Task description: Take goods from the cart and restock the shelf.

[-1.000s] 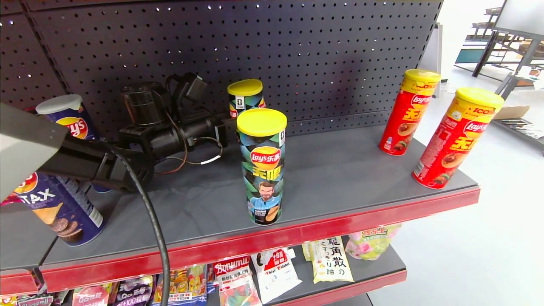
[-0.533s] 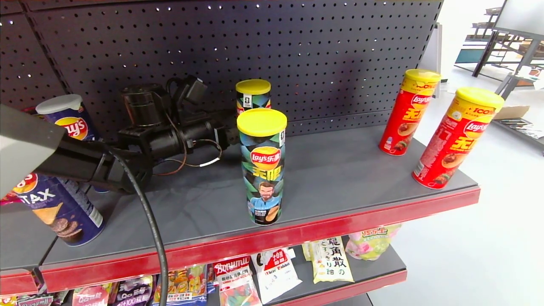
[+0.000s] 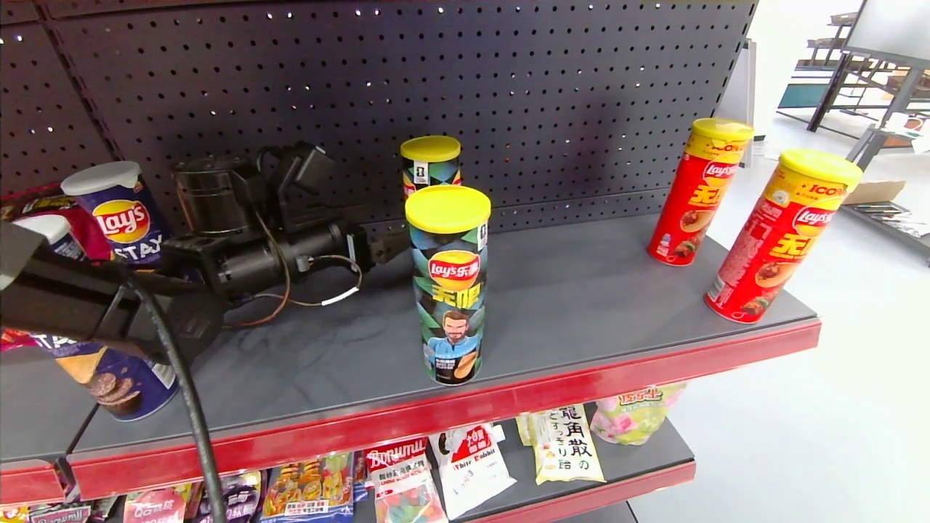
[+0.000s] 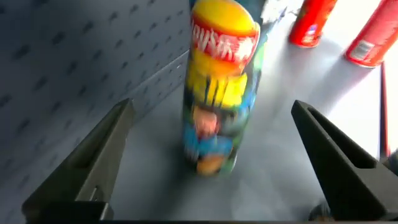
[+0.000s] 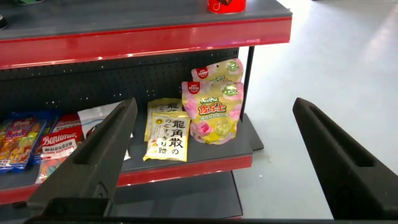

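head view, two green cans [image 3: 447, 290], two red cans [image 3: 697, 196], blue cans [image 3: 123, 218] unclear, grippers [image 4: 211, 104] [image 5: 214, 102] spread

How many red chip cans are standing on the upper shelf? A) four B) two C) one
B: the back red can and the front red can stand at the right end of the shelf, and the other cans there are not red.

glossy chip can [image 3: 452, 305], plastic lid [image 3: 447, 208], matt shelf [image 3: 581, 312], perforated metal backboard [image 3: 545, 87]
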`<state>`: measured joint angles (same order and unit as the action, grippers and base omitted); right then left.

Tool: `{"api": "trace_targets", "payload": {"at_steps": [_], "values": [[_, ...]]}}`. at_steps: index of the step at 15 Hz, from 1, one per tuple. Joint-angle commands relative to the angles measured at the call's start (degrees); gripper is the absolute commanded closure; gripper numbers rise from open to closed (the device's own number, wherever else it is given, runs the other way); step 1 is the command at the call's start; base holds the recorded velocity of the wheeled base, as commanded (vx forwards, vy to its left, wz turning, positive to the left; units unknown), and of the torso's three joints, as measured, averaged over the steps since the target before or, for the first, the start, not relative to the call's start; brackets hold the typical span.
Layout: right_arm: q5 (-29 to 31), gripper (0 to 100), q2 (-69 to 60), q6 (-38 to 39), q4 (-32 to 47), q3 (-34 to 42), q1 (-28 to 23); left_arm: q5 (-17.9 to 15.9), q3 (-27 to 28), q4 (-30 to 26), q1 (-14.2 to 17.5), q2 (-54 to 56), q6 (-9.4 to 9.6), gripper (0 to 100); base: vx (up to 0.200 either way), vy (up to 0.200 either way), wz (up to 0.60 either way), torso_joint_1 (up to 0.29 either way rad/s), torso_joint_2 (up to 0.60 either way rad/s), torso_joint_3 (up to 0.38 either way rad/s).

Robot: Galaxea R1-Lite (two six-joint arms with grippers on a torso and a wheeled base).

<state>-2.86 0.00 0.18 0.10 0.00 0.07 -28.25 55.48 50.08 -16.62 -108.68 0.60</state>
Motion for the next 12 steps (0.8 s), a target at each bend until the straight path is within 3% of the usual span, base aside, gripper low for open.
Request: {"api": "trace_targets", "payload": {"at_steps": [1,3,5,6,7,8,9,11,12], "values": [[0.0,0,0.1,0.0,0.0,0.0,0.0,1.9,-6.2,-0.6,0.0,8.0,0.02,0,0.0,0.0,0.0,0.0,0.0,0.0],[0.0,0,0.1,0.0,0.0,0.0,0.0,2.6,-9.1,-5.3,0.0,13.7,0.02,0,0.0,0.0,0.0,0.0,0.0,0.0],[0.0,0,0.1,0.0,0.0,0.0,0.0,2.6,-13.4,-18.9,-0.1,26.4,0.02,0,0.0,0.0,0.0,0.0,0.0,0.0],[0.0,0,0.1,0.0,0.0,0.0,0.0,2.6,-13.6,-19.8,-0.1,27.3,0.11,0,0.0,0.0,0.0,0.0,0.0,0.0],[0.0,0,0.1,0.0,0.0,0.0,0.0,2.7,-14.9,-28.2,-0.1,34.5,0.37,0,0.0,0.0,0.0,0.0,0.0,0.0],[0.0,0,0.1,0.0,0.0,0.0,0.0,3.1,-15.7,-33.1,-0.1,39.0,0.55,0,0.0,0.0,0.0,0.0,0.0,0.0],[0.0,0,0.1,0.0,0.0,0.0,0.0,8.7,-18.5,-37.7,0.1,47.3,0.63,0,0.0,0.0,0.0,0.0,0.0,0.0],[0.0,0,0.1,0.0,0.0,0.0,0.0,22.2,-21.8,-41.0,1.1,54.8,0.98,0,0.0,0.0,0.0,0.0,0.0,0.0],[0.0,0,0.1,0.0,0.0,0.0,0.0,27.4,-23.5,-44.4,4.8,59.6,0.72,0,0.0,0.0,0.0,0.0,0.0,0.0]]}}
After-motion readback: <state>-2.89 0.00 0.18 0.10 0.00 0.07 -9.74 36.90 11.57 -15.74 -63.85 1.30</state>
